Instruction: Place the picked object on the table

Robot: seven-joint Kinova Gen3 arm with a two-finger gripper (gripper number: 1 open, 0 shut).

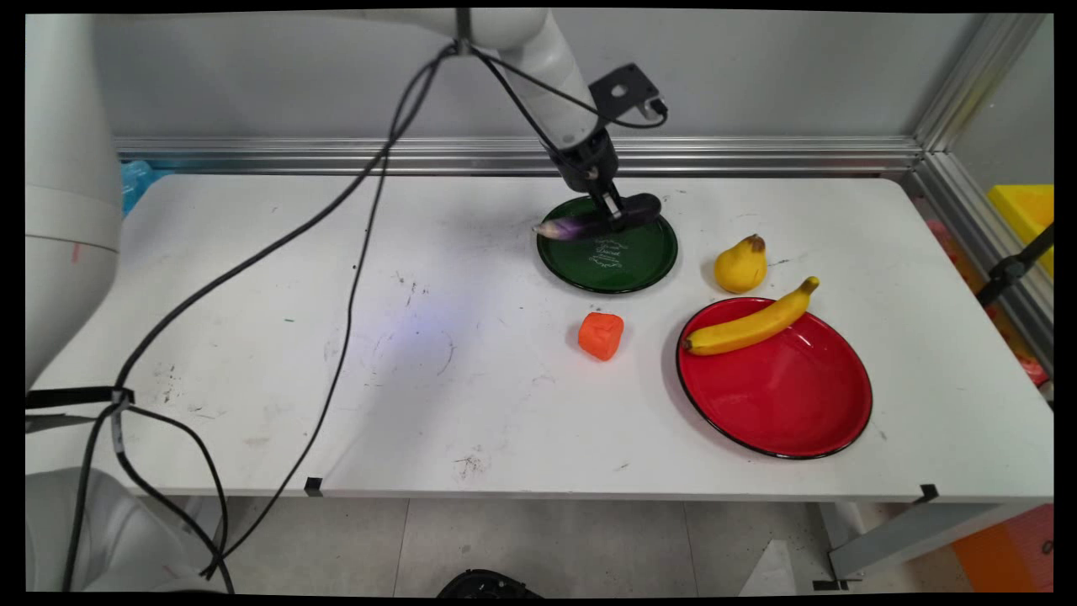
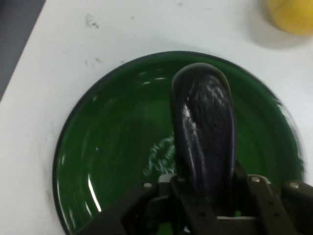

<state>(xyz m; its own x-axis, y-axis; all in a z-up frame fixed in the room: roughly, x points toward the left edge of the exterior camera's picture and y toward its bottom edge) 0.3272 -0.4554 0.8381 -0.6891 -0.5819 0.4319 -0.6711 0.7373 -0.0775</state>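
The gripper (image 1: pixel 612 215) has its jaws clamped on a dark eggplant (image 1: pixel 599 223), holding it just above the green plate (image 1: pixel 639 265), though it may already be touching. Right of that plate sits a pear (image 1: pixel 740 265); nearer me lie an orange block (image 1: pixel 601 335) and a banana (image 1: pixel 749 326) on a red plate (image 1: pixel 782 396). Gripped off-centre, the eggplant could swivel and roll off the rim.

The gripper (image 2: pixel 208 196) hides the eggplant's (image 2: pixel 205 132) near end (hand view); pear (image 2: pixel 293 14) cropped.
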